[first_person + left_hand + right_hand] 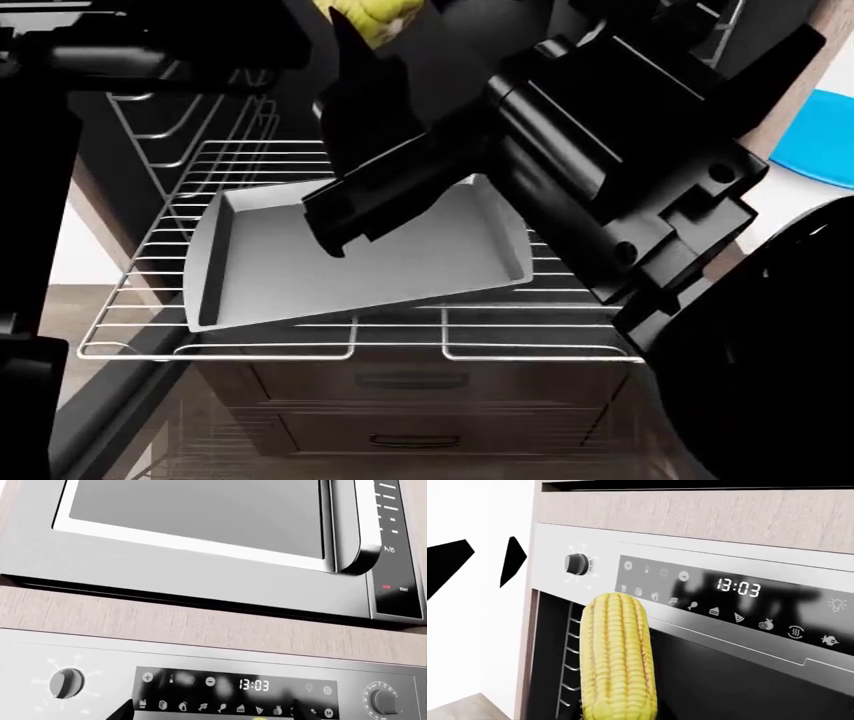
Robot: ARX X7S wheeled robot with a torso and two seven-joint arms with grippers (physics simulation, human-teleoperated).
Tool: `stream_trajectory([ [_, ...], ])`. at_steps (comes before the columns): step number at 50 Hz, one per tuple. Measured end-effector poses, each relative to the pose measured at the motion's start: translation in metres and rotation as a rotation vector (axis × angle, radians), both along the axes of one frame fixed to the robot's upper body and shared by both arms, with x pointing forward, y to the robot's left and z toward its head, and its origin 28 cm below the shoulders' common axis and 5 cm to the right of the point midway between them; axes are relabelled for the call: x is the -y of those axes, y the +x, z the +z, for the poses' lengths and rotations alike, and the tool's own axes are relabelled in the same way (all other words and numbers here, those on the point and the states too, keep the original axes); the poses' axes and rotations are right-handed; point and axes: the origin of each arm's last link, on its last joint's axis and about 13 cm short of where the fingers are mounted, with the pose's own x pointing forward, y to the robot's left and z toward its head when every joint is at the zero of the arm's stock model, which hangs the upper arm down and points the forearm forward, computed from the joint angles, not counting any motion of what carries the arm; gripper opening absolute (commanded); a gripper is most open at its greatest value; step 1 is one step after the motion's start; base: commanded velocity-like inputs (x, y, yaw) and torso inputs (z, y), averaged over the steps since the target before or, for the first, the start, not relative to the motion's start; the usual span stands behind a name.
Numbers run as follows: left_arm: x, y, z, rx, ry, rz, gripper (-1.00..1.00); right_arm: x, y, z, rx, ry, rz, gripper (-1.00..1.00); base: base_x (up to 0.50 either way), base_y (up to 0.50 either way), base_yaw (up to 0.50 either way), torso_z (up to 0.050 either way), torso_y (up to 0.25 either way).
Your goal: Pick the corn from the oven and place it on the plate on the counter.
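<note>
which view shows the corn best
The right wrist view: the corn fills the foreground, upright, kernel rows sharp, in front of the oven opening. The head view catches only a yellow sliver at its top edge behind the arms. The left wrist view shows barely a yellow speck.

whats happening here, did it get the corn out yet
Looks like it. The right hand holds the corn lifted in front of the oven's control panel, clear of the rack. The grey tray on that pulled-out rack has nothing on it. The blue plate sits off to the right on the white counter, still without the corn. The left hand isn't clearly visible.
</note>
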Motion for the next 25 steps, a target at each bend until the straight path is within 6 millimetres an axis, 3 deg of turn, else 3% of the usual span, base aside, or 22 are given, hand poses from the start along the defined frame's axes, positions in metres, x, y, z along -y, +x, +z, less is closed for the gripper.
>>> stream_trajectory([
  [4, -0.0003, 0.0000, 0.0000, -0.006, -0.009, -0.008, 1.00, -0.0002, -0.0001, 0.0000, 0.001, -0.002, 0.001, -1.00, 0.00, 0.00, 0.00, 0.000, 0.052],
  [25, -0.0012, -0.0008, 0.0001, -0.021, -0.041, -0.044, 1.00, -0.0007, -0.0005, 0.0000, 0.006, -0.003, 0.004, -1.00, 0.00, 0.00, 0.00, 0.013, 0.250],
])
